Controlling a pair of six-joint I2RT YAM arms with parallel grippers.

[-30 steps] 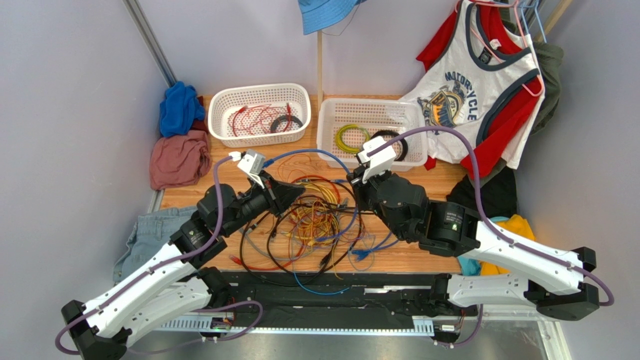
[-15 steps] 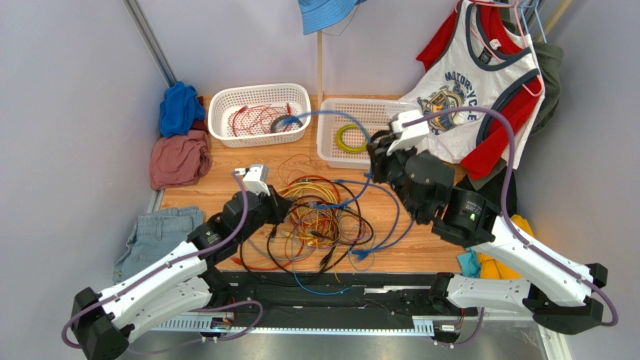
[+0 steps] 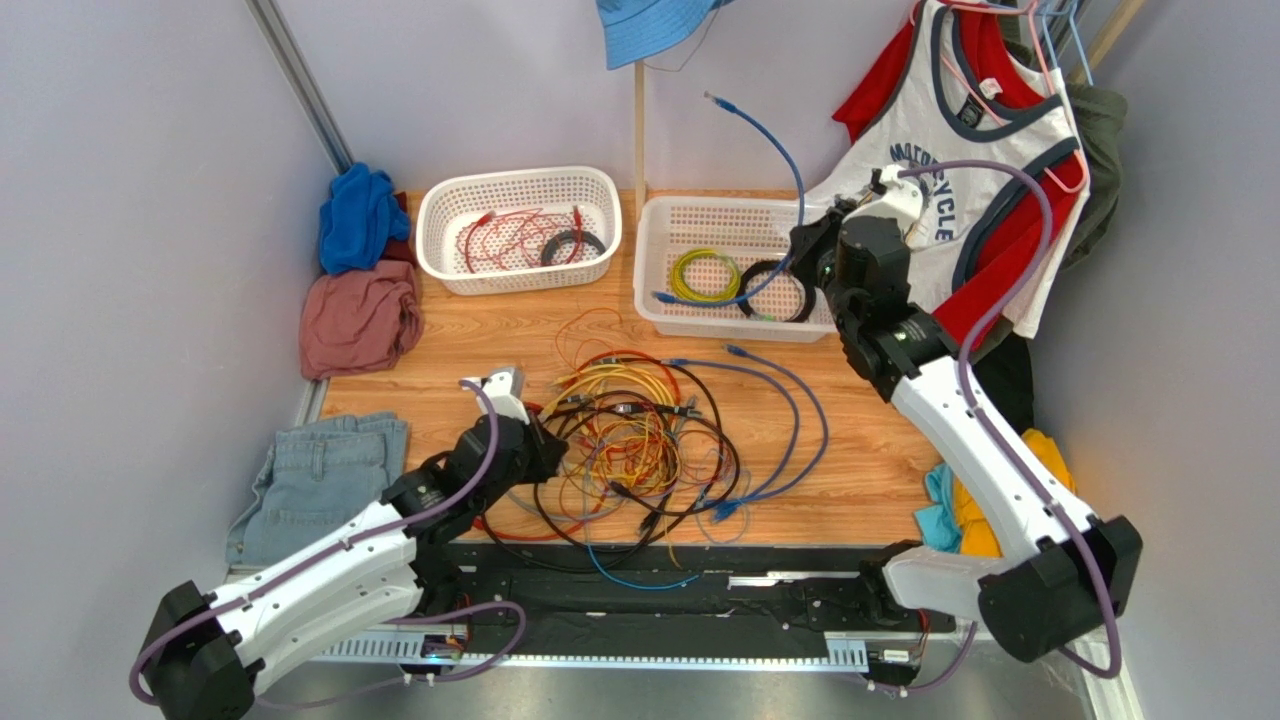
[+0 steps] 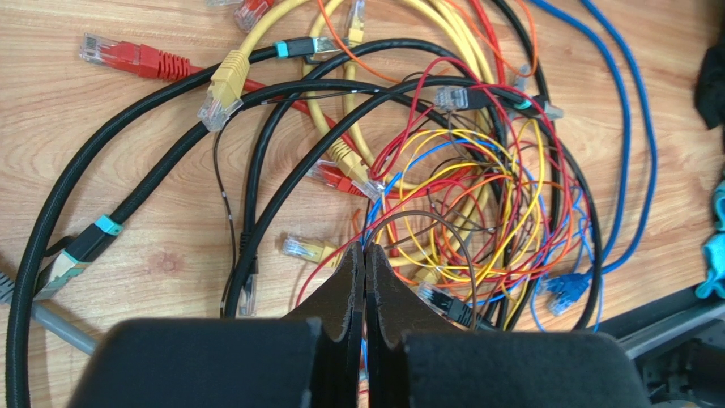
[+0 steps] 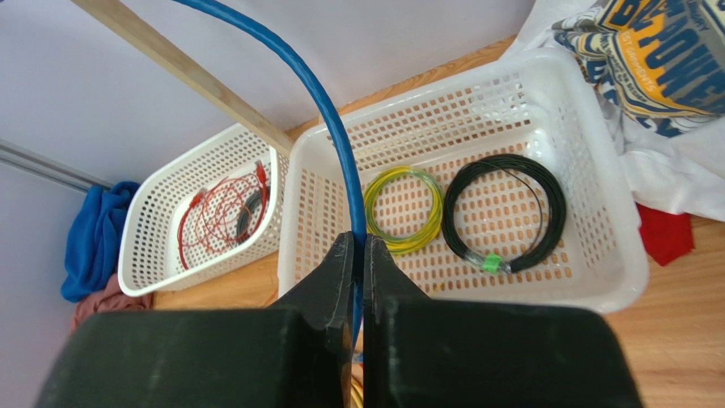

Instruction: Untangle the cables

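The cables (image 3: 646,443) lie in a loose heap in the middle of the worktop (image 3: 451,338), toward the near edge. My left tool (image 4: 366,255) is at the heap's left side, pressed together; whether a thin wire is pinched there I cannot tell. My right tool (image 5: 359,251) is clamped on one blue cable (image 5: 328,110), above the white basket (image 5: 596,280) at the far edge. The cable stays in view below the grip.
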